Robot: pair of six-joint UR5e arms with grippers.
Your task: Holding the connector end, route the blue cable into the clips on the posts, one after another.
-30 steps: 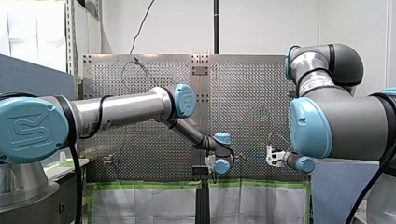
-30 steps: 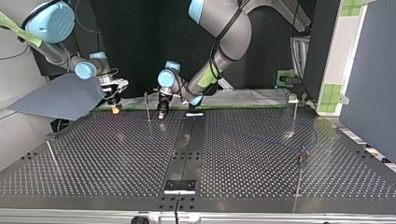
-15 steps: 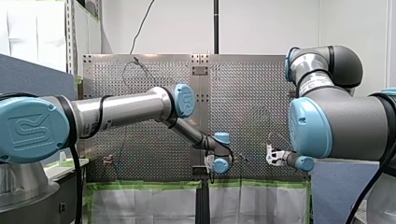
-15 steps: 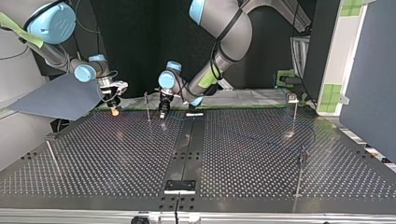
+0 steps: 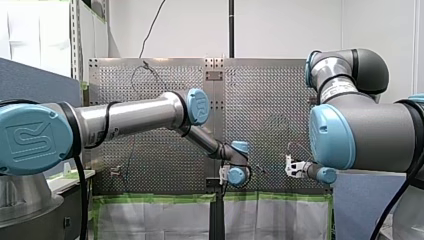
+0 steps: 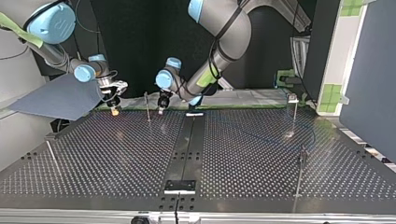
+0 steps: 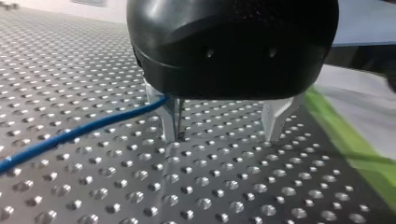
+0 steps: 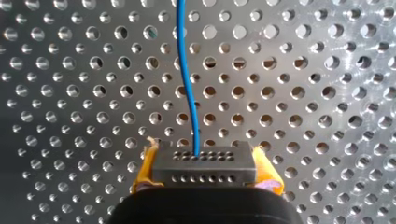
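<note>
My right gripper (image 8: 204,154) clamps the dark perforated connector block (image 8: 204,165), thin blue cable (image 8: 189,79) trailing ahead. My left gripper (image 7: 223,135) hangs with metal fingers apart, the cable beside one.

Blue cable (image 8: 188,84); dk grey connector (image 8: 203,164) w/ dotted rows; yellow pads (image 8: 143,171); silver perforated table (image 8: 308,93).

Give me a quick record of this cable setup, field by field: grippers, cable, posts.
right gripper: shut on connector, yellow pads
left gripper: open, low over table
blue cable: leaves connector, runs ahead; also passes one left finger
post: upright, between the two grippers in top view
routing progress: too small to tell
</note>
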